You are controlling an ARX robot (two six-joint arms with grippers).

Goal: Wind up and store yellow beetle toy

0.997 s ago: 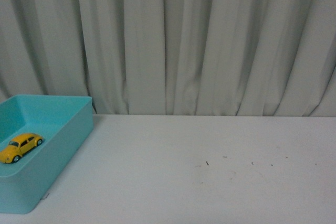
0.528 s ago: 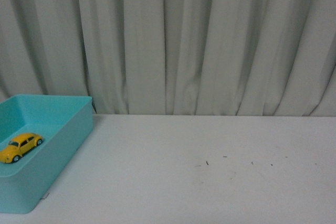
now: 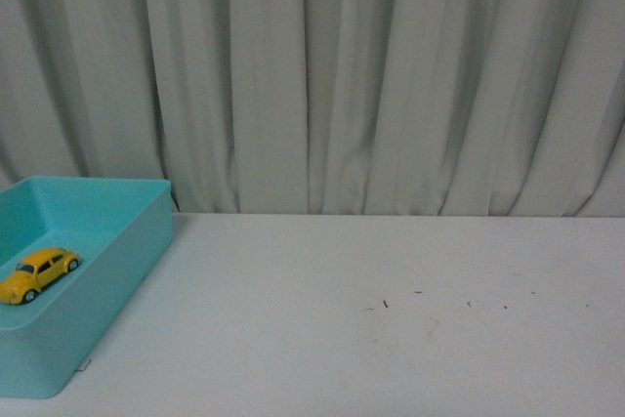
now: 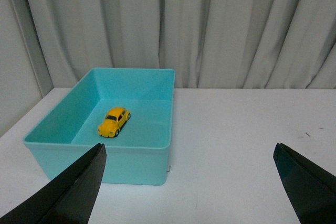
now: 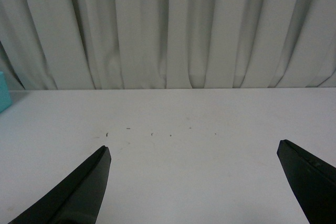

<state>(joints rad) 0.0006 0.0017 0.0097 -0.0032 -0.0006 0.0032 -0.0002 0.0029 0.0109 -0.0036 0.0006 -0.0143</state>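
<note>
The yellow beetle toy (image 3: 38, 273) rests on its wheels on the floor of a turquoise box (image 3: 107, 310) at the table's left edge. In the left wrist view the yellow beetle toy (image 4: 114, 121) lies inside the turquoise box (image 4: 136, 164), well ahead of my left gripper (image 4: 189, 153), which is open and holds nothing. My right gripper (image 5: 193, 153) is open too, over bare white table, with nothing between its fingers. Neither arm shows in the front view.
The white table (image 3: 391, 329) runs to a grey curtain (image 3: 371, 75) along its back edge. A few small dark specks (image 3: 385, 304) mark the tabletop right of centre. A sliver of the turquoise box (image 5: 2, 90) shows in the right wrist view.
</note>
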